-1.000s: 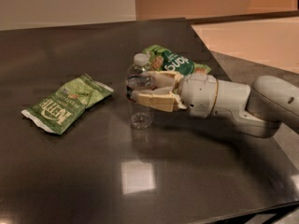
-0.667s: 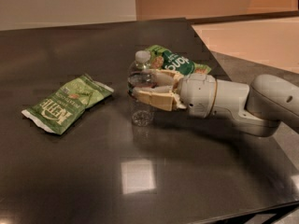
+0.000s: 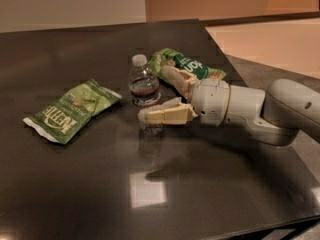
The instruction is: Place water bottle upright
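Observation:
The water bottle [image 3: 144, 86] leans to the left on the dark table [image 3: 75, 184], clear and ribbed, with a white cap and a dark label. My gripper [image 3: 153, 93] reaches in from the right above the table. It is open. The near finger [image 3: 167, 115] lies in front of the bottle's base. The far finger [image 3: 176, 79] sits just right of the bottle and behind it. The bottle leans between the spread fingertips, and no finger visibly presses on it.
A green Kettle chip bag [image 3: 70, 111] lies flat to the left of the bottle. Another green snack bag [image 3: 187, 65] lies behind my gripper. The table's right edge [image 3: 225, 59] runs close behind the arm, with floor beyond.
The fingers have spread wider apart around the bottle. The bottle now leans to the left.

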